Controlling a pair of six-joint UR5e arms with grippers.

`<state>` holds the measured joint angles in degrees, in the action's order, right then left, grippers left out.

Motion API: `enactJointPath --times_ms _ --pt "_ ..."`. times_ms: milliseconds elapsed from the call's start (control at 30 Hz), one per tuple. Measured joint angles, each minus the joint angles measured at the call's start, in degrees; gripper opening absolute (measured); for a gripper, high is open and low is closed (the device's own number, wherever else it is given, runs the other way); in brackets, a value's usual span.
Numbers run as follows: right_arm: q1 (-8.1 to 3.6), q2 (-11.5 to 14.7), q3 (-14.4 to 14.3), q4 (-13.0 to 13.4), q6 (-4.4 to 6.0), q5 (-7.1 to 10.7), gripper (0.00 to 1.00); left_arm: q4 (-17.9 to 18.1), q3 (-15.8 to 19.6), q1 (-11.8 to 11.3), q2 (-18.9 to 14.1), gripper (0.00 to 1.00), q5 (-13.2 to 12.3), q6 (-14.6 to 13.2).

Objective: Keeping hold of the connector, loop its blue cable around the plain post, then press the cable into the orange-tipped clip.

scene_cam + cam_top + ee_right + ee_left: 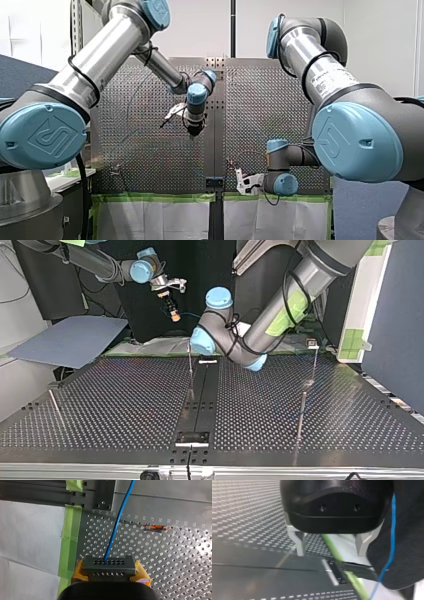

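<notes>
A dark grey connector (108, 566) with rows of small holes sits between the yellow pads (142, 572) of my right gripper (109, 573), which is shut on it. Its blue cable (117, 522) runs straight away from the gripper over the perforated plate. The orange-tipped clip (156, 527) stands ahead and to one side of the cable, apart from it. In the front view my right gripper (241, 181) is low at the plate's near edge. My left gripper (330, 552) hangs open and empty above the plate, with the blue cable (392, 530) passing beside it.
Green tape (71, 532) edges the perforated plate (175, 562), with white paper beyond it. In the top view thin posts (190, 367) (302, 412) (55, 407) stand on the plate. My left arm's elbow (218, 300) looms over the far edge.
</notes>
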<state>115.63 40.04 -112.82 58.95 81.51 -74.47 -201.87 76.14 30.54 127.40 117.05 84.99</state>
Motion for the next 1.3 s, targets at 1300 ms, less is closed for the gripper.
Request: enactJointPath --times_ms 1300 --pt "0.72 0.00 0.29 -0.03 -0.08 -0.07 0.00 -20.12 -12.45 0.69 9.28 1.00 -4.21 -1.91"
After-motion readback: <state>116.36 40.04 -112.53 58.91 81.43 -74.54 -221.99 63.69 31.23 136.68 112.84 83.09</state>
